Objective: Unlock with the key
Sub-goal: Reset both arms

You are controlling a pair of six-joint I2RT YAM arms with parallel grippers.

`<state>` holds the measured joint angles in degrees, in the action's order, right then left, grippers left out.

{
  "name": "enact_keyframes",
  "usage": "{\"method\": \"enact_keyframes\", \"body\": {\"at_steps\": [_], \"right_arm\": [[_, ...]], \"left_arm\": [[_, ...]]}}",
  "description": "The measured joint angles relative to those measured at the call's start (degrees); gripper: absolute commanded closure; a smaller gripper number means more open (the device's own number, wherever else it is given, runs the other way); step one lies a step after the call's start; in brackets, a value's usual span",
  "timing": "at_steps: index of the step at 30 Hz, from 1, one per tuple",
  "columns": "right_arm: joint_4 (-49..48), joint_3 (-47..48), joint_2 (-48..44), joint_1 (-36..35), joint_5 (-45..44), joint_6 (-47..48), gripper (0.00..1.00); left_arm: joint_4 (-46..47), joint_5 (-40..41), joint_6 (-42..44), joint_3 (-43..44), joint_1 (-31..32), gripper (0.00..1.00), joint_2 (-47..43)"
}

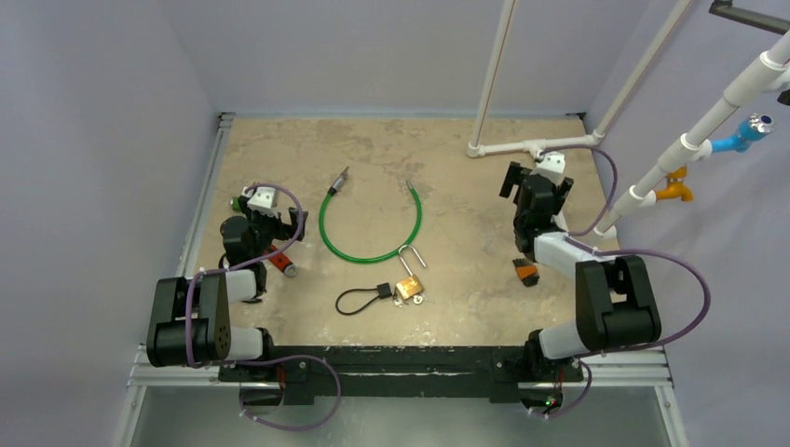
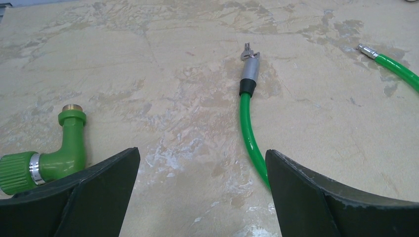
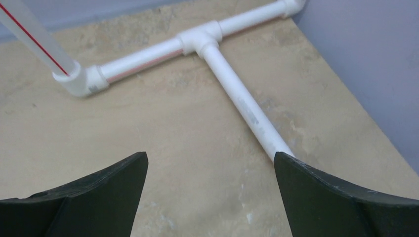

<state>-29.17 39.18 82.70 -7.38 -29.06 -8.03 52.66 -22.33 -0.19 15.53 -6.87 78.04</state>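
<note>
Brass padlock [image 1: 409, 287] lies on the bench [image 1: 279, 149] near its front edge, between the two arms, with a black loop [image 1: 357, 300] just beside it; only the top view shows these. The left wrist view gives a green elbow fitting [image 2: 69, 143] and both ends of the green cable [image 2: 247, 123]. The right wrist view gives white pipe [image 3: 242, 106]. Left hand [image 2: 202, 158] and right hand [image 3: 210, 160] both stand wide apart, holding nothing.
</note>
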Motion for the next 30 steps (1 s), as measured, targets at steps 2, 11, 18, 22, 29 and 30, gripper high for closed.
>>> {"method": "enact_keyframes", "body": {"at_steps": [2,11,18,22,29,30], "right_arm": [[-4.2,-5.0,0.0,0.0,-0.2,0.0,0.01],[-39.2,-30.9,6.5,-2.3,4.4,6.1,0.01],[-39.3,-22.1,4.2,2.8,12.2,5.5,0.01],[-39.1,-22.2,4.0,2.9,14.1,5.4,0.01],[-39.0,-22.2,4.0,2.9,15.2,5.4,0.01],[-39.0,-22.2,4.0,2.9,15.2,5.4,0.01]], "left_arm": [[0.0,0.0,0.0,0.0,0.0,0.00,0.0],[0.0,0.0,0.0,0.0,0.0,0.00,0.0],[0.0,0.0,0.0,0.0,0.0,0.00,0.0],[0.0,0.0,0.0,0.0,0.0,0.00,0.0],[0.0,0.0,0.0,0.0,0.0,0.00,0.0],[0.0,0.0,0.0,0.0,0.0,0.00,0.0]]}}
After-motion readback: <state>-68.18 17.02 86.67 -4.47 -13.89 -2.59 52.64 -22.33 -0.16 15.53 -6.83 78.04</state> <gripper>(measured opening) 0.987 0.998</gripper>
